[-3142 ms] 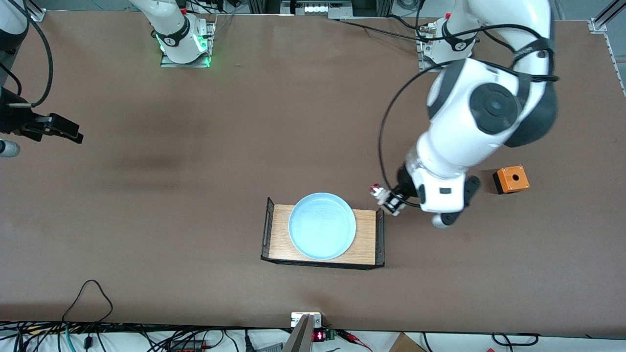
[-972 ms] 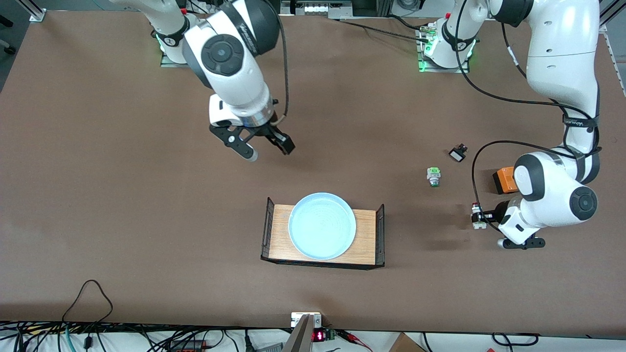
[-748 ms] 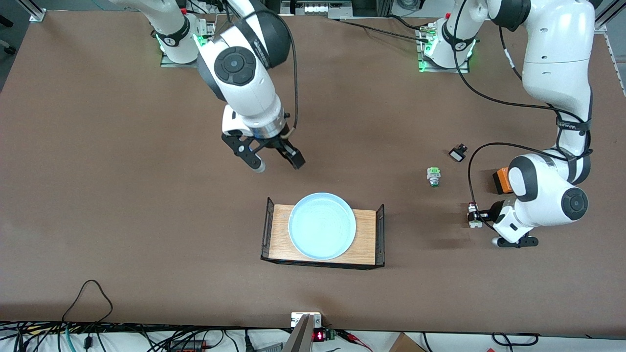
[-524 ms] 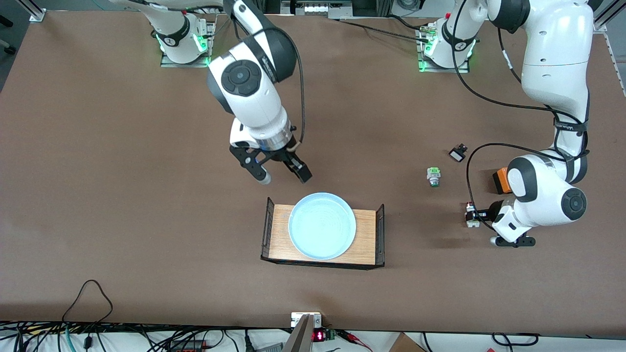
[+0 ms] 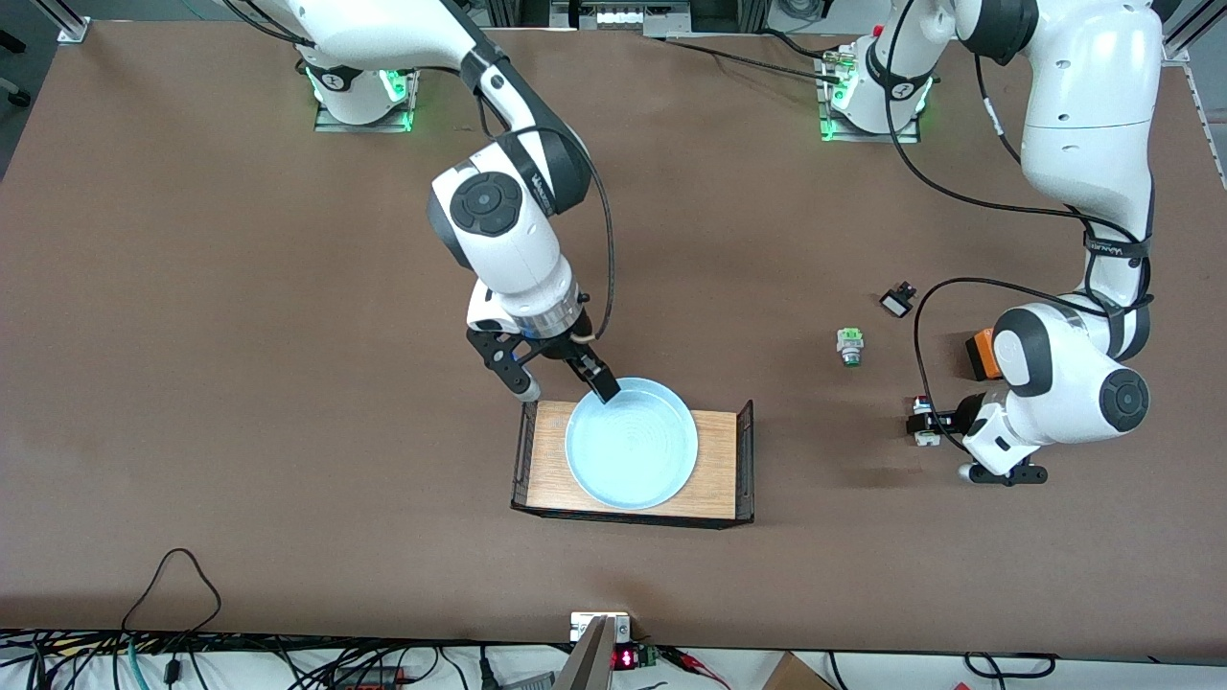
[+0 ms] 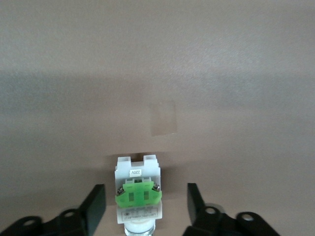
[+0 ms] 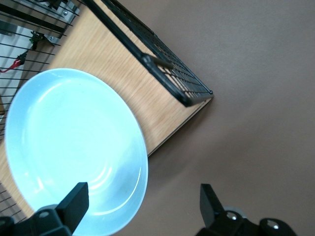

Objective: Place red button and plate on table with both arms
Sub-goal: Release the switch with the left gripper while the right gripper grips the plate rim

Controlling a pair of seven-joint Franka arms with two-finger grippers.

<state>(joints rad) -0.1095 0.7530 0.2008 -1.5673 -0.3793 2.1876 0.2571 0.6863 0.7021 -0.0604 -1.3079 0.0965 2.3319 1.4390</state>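
Here the left hand [image 6: 142, 206] stood low over the counter [image 5: 240, 335], fingers parted clear of the red button [image 6: 138, 194], apparently just released near the left arm's end, its long axis running out from the hand; the right hand [image 5: 566, 381], wide open and empty, straddled the plate [image 5: 632, 443] rim on the wooden tray [image 5: 714, 460]; closing came next.

Both arms [image 5: 498, 220] reach low, jaws spread.
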